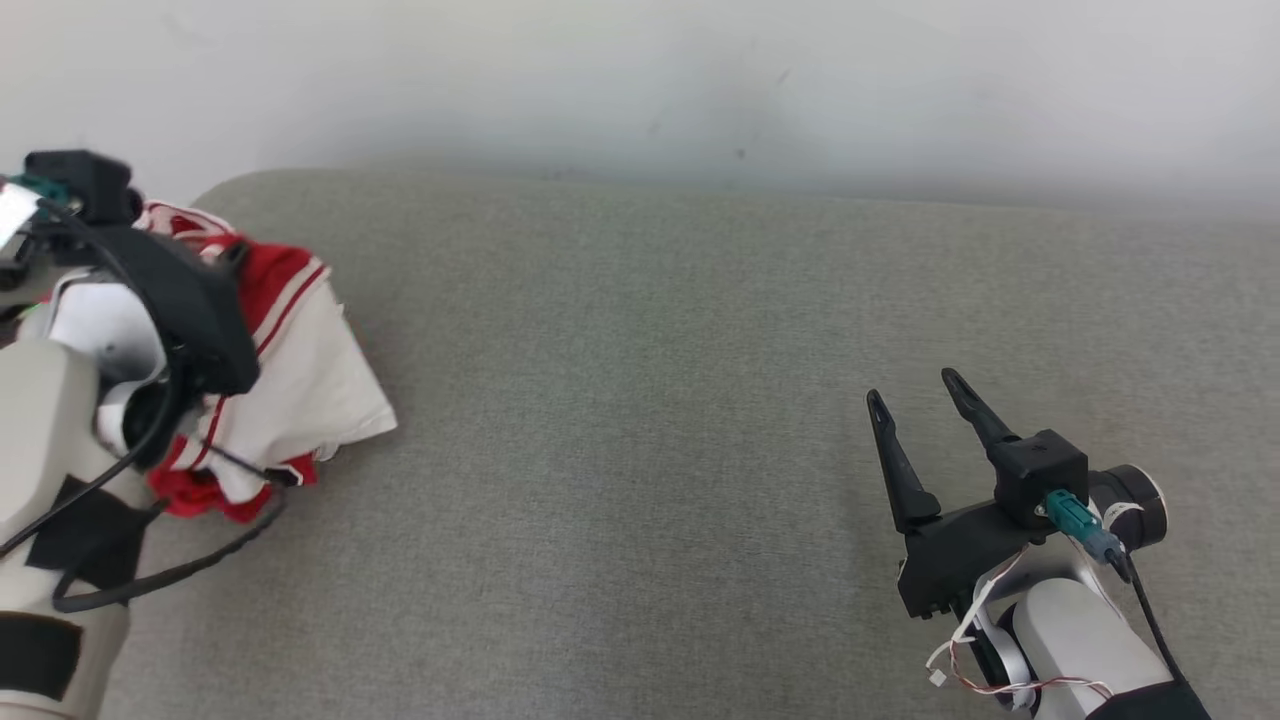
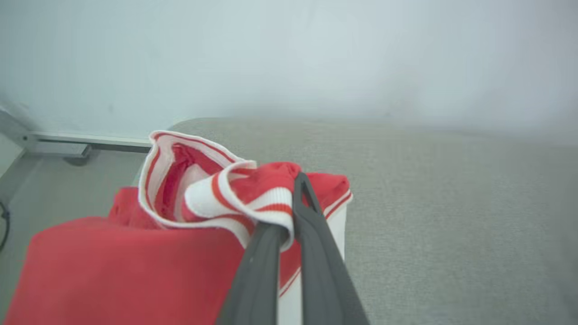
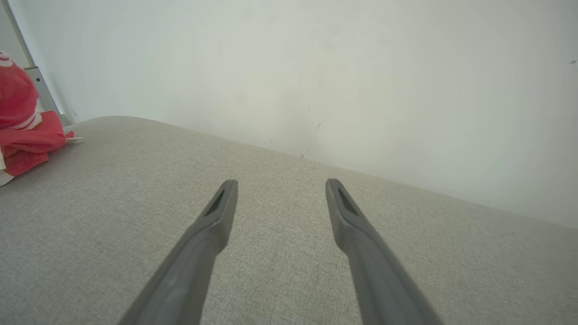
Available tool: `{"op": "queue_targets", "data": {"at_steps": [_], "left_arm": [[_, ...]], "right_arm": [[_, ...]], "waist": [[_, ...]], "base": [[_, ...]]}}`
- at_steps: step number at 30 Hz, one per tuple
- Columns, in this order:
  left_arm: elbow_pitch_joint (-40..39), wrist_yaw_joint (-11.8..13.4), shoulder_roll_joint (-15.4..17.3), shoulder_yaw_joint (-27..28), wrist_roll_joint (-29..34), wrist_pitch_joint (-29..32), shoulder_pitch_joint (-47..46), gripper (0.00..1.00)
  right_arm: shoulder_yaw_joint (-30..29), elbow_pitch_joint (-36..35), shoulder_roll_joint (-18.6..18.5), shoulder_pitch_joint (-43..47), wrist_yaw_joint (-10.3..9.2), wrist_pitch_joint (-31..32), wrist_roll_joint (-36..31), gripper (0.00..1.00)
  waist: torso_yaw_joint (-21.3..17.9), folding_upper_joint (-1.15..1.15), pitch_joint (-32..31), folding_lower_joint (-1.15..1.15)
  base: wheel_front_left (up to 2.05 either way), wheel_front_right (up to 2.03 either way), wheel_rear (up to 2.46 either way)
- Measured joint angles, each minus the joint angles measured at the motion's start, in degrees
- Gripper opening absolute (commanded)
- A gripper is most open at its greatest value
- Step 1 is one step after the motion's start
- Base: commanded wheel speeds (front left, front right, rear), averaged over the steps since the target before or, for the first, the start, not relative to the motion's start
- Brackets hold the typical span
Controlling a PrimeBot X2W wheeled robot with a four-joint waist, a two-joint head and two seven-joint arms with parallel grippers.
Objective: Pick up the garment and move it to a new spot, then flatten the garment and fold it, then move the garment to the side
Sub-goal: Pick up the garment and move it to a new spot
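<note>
Found left tool (image 2: 289,212) clamped on striped trim of garment (image 1: 310,370), bunched at 9 o'clock on cushion (image 1: 640,400); judged gripped for lifting to new spot. Found right tool (image 1: 914,388) at 4 o'clock, spread apart, empty, likely reserved for flattening.

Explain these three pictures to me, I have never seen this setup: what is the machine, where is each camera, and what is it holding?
This is a two-armed robot. The head view looks down from its head; the two wrist views look along each arm's two dark fingers. A red and white garment sits bunched at the left end of a grey fabric surface. The left hand is shut on the garment's striped edge. The right hand is open and holds nothing.
</note>
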Motion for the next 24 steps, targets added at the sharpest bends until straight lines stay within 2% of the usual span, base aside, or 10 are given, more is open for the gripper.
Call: {"op": "queue_targets", "data": {"at_steps": [7,15,19,24], "left_arm": [[-8.7,0.0,-1.7,-5.0,-4.6,-3.4,0.0,0.00],[-18.7,0.0,-2.4,-11.0,-8.9,-5.3,0.9,0.00],[-22.1,0.0,-3.0,-14.0,-9.2,-5.8,2.0,0.00],[-26.4,0.0,-6.0,-17.2,-11.1,-6.3,3.0,0.00]], "right_arm": [[-0.3,1.3,1.2,0.5,0.00,-0.5,1.5,1.00],[-0.9,1.7,1.5,1.8,0.00,-1.0,1.5,1.00],[-1.3,1.6,1.4,2.5,-0.02,-1.4,1.7,1.00],[-1.7,1.4,1.4,2.8,-0.05,-1.5,2.0,1.00]], "waist": [[-2.9,0.00,-1.7,0.00],[-8.6,0.00,-3.0,0.00],[-11.5,0.00,-3.1,0.00],[-15.0,0.00,-2.9,0.00]], "base": [[0.00,0.00,0.00],[0.00,0.00,0.00],[0.00,0.00,0.00],[0.00,0.00,0.00]]}}
